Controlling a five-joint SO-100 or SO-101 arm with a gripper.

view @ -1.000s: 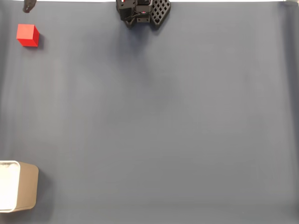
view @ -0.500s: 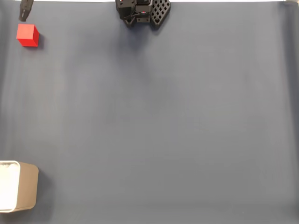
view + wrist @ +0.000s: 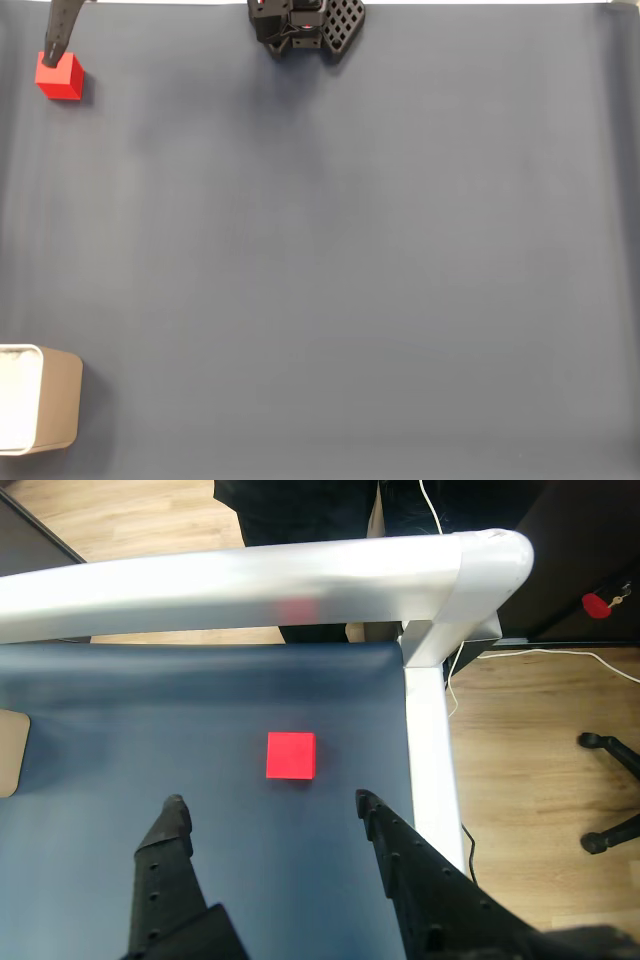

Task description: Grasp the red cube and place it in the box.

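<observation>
In the wrist view the gripper (image 3: 270, 810) hangs above the blue cloth with its two black fingers spread wide, nothing between them; the red cube (image 3: 291, 755) lies just beyond the fingertips, roughly centred on the gap and apart from both fingers. The cube sits flat on the dark blue table cover (image 3: 200, 710), its edges nearly square to the white metal frame (image 3: 300, 580) that runs along the table's far side and down the right of this view. Being a cube, it has no long axis to speak of. In the fixed view the red cube (image 3: 60, 78) rests near the top left corner of the cover, and one dark fingertip (image 3: 55, 40) reaches down from the top edge and overlaps the cube's upper left corner. The beige box (image 3: 62, 410) stands at the bottom left edge, well apart from the cube, its white inside partly cut off by the frame edge. The arm's black base (image 3: 305, 25) sits at the top centre.
</observation>
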